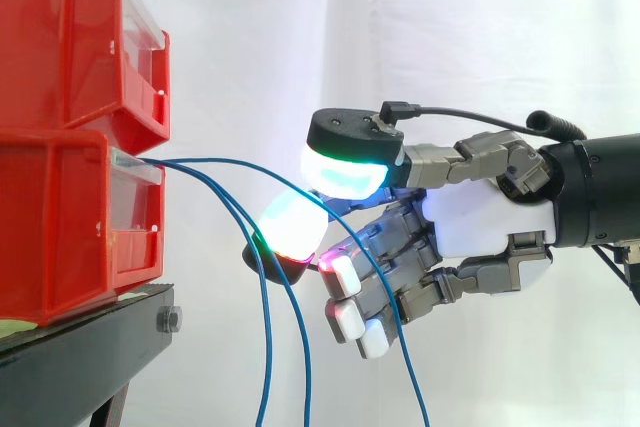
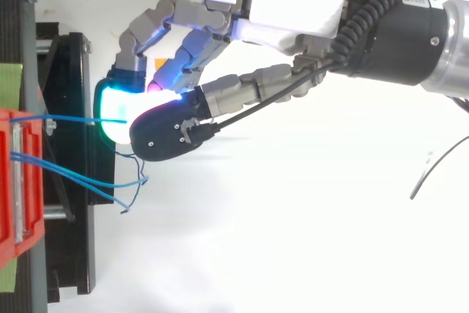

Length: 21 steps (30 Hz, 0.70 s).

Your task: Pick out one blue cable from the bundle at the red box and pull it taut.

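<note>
Three thin blue cables leave the top edge of the lower red bin (image 1: 60, 227) and run right. One blue cable (image 2: 69, 118) lies almost straight from the bin to my hand (image 1: 480, 222), which comes in from the right. It is pinched between the cyan-glowing thumb pad (image 1: 345, 172) and a white-glowing finger pad (image 1: 292, 227). Beyond the pinch, this cable drops in front of the other curled fingers. The two other blue cables (image 2: 80, 172) sag loosely beside it and hang down below the hand.
A second red bin (image 1: 70, 37) is stacked on the lower one, and both rest on a black stand (image 1: 90, 347) at the left. A white curtain hangs behind. Below and to the right of the hand there is free room.
</note>
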Each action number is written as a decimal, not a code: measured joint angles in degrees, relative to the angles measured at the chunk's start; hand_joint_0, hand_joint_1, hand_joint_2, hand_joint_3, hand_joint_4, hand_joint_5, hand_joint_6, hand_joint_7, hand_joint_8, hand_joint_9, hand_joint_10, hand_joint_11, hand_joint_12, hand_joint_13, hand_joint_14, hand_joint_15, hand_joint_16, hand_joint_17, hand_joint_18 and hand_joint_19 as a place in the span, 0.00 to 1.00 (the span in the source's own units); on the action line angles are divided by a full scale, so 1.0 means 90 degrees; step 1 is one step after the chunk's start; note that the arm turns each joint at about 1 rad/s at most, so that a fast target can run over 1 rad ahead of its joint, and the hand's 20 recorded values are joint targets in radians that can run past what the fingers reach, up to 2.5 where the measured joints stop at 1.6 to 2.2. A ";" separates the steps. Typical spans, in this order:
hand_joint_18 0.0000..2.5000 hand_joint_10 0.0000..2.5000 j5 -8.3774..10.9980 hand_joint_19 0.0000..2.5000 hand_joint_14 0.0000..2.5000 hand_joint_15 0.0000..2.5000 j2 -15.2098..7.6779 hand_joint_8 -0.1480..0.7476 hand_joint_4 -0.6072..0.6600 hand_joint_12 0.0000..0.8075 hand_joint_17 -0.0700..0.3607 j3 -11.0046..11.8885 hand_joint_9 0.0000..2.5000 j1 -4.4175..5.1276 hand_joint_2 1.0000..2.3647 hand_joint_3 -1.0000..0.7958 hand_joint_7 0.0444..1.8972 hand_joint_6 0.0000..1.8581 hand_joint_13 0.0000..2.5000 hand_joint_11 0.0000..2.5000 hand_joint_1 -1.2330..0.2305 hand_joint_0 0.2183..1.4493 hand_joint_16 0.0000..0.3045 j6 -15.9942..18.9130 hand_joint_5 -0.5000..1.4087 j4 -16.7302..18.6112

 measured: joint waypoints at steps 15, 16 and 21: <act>0.27 0.01 0.0010 0.29 0.01 0.30 0.0001 0.43 0.53 0.42 0.44 0.0001 0.38 0.0000 0.00 0.28 0.38 0.50 0.35 0.36 0.34 0.28 0.18 0.0007 0.17 0.0005; 0.27 0.01 0.0011 0.29 0.01 0.30 0.0001 0.43 0.53 0.42 0.44 0.0001 0.38 0.0000 0.00 0.28 0.38 0.50 0.35 0.36 0.34 0.30 0.17 0.0006 0.17 0.0006; 0.28 0.01 0.0009 0.29 0.01 0.30 -0.0001 0.42 0.49 0.41 0.43 0.0002 0.40 0.0000 0.01 0.35 0.41 0.51 0.36 0.36 0.34 0.32 0.17 0.0008 0.17 0.0016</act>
